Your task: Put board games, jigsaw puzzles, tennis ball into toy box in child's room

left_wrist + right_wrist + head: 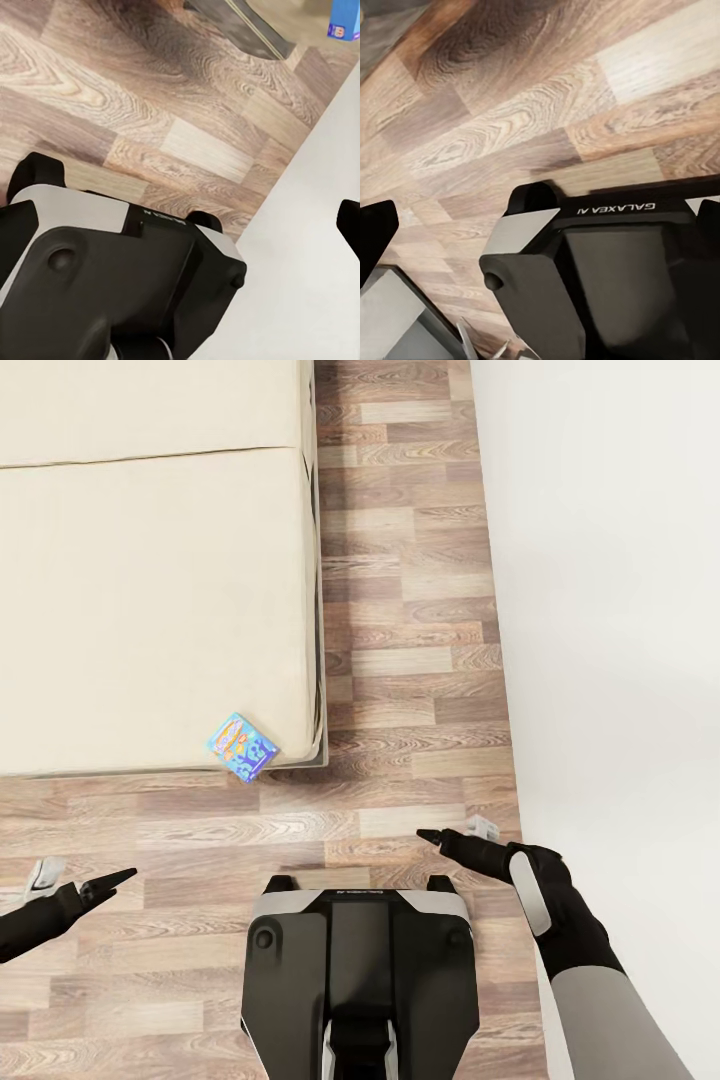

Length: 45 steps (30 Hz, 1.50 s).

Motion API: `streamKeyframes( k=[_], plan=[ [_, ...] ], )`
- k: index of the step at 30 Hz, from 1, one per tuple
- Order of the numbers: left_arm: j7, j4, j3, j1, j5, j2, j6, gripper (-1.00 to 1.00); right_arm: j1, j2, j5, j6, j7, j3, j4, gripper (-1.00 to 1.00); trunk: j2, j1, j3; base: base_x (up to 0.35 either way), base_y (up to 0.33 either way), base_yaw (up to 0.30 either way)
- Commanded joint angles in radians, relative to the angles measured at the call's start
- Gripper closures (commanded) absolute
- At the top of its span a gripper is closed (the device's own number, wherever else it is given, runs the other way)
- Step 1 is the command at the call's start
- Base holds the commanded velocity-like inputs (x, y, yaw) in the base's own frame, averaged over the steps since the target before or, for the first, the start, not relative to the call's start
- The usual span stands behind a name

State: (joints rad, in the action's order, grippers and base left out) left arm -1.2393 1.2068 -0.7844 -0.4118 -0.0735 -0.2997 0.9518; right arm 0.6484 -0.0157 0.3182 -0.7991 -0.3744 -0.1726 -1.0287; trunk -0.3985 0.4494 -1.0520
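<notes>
the left tool (95, 887) hangs low over the wood-plank floor (400, 620) at the robot's left, its dark fingers wide apart and holding nothing. the right tool (450, 843) sits just ahead of the robot's base (355, 960) on the right, also empty and touching nothing, and its opening i cannot tell.

ahead and to the left lies the bed (150, 580), a cream mattress split by a seam. one board game (242, 747), blue and yellow, rests at the near corner of the mattress with its corner poking past the edge. in the left wrist view the same box (345, 19) peeks in blue at the frame's edge. a white wall (610, 610) runs close along the right side.

the risk, as i judge it: the box sits so near the mattress edge that a clumsy push from a fingertip could tip it onto the floor, where a thin flat box is harder to pick up. the right arm is close to the wall, so a wide swing could scrape it. the base could also bump the bed frame if it rolls in too far.
</notes>
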Motion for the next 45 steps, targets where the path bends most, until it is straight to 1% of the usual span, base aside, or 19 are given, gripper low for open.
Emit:
streamKeyframes(
  k=[1, 4, 7, 9, 13, 16, 32, 38, 45],
  plan=[
    [-0.009, 0.0, -0.002, -0.001, -0.008, 0.0, 0.009, -1.0, 0.0, -0.001, -0.002, -0.006, -0.007, -0.004, -0.001, -1.0, -0.002, 0.001, -0.001, 0.0, 0.0, 0.0],
    [-0.011, 0.0, -0.002, -0.001, -0.008, 0.0, 0.009, -1.0, 0.0, -0.002, -0.003, -0.004, -0.009, -0.006, 0.0, -1.0, -0.002, 0.001, 0.002, 0.0, 0.0, 0.0],
    [-0.007, -0.001, -0.002, -0.001, -0.008, 0.0, 0.002, -1.0, -0.021, -0.002, -0.004, -0.001, -0.009, -0.006, 0.0, -1.0, -0.002, 0.001, 0.006, 0.0, 0.0, 0.0],
    [-0.004, -0.003, -0.002, -0.001, -0.008, 0.0, -0.02, -1.0, -0.038, -0.003, -0.004, 0.007, -0.009, -0.007, 0.0, -1.0, -0.002, 0.001, 0.009, 0.0, 0.0, 0.0],
    [-0.003, -0.007, -0.003, -0.001, -0.008, 0.002, -0.076, -1.0, -0.055, -0.003, -0.003, 0.067, -0.009, -0.01, -0.001, -1.0, -0.002, 0.001, 0.015, 0.0, 0.0, 0.0],
    [-0.004, -0.008, -0.003, -0.001, -0.008, 0.003, -0.088, -1.0, -0.059, -0.003, -0.002, 0.087, -0.009, -0.011, -0.001, -1.0, -0.002, 0.001, 0.02, 0.0, 0.0, 0.0],
    [-0.011, -0.009, -0.003, -0.001, -0.006, 0.006, -0.094, -1.0, -0.061, -0.003, -0.004, 0.096, -0.001, -0.01, -0.001, -1.0, -0.002, 0.001, 0.046, 0.0, 0.0, 0.0],
    [-0.012, -0.007, -0.003, -0.001, -0.006, 0.019, -0.096, -1.0, -0.061, -0.004, -0.006, 0.097, 0.0, -0.01, -0.001, -1.0, -0.002, 0.001, 0.055, 0.0, 0.0, 0.0],
    [-0.012, -0.006, -0.003, -0.001, -0.006, 0.026, -0.098, -1.0, -0.061, -0.004, -0.007, 0.098, 0.0, -0.01, -0.001, -1.0, -0.002, 0.001, 0.066, -0.075, 0.0, 0.0]
  ],
)
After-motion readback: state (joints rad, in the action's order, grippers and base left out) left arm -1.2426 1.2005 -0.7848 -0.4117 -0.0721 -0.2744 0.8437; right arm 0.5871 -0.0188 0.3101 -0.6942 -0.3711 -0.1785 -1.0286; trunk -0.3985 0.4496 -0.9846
